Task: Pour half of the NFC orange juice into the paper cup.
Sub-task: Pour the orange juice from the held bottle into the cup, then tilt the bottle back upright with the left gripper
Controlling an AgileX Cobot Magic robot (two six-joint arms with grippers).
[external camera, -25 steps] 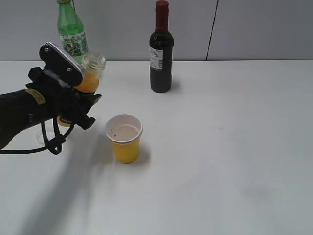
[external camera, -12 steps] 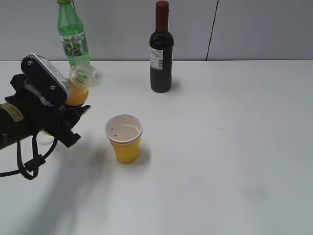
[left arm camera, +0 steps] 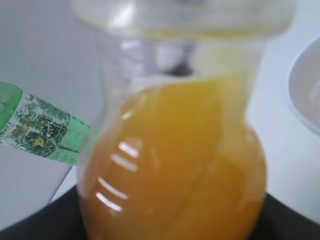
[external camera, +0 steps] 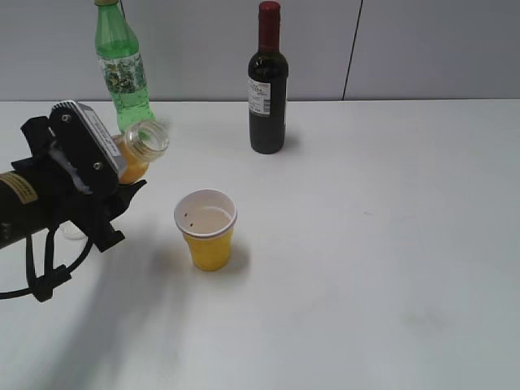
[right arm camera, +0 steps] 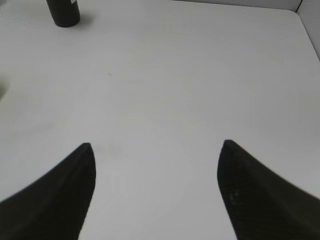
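My left gripper (external camera: 114, 191) is shut on the NFC orange juice bottle (external camera: 136, 154). The bottle has no cap and is tilted with its open mouth toward the right, up and to the left of the paper cup (external camera: 207, 230). The cup is yellow with a white rim and stands upright on the table. In the left wrist view the bottle (left arm camera: 175, 160) fills the frame, orange liquid inside, and the cup's rim (left arm camera: 300, 95) shows at the right edge. My right gripper (right arm camera: 155, 150) is open and empty over bare table; it does not show in the exterior view.
A green plastic bottle (external camera: 122, 65) stands at the back left, just behind the held bottle. A dark wine bottle (external camera: 267, 81) with a red capsule stands at the back centre; its base shows in the right wrist view (right arm camera: 63, 12). The white table (external camera: 366, 268) reaches a grey wall.
My left gripper has moved left and slightly down with the bottle, then tilted it further so its mouth leans right toward the cup. The cup and right gripper have not moved.
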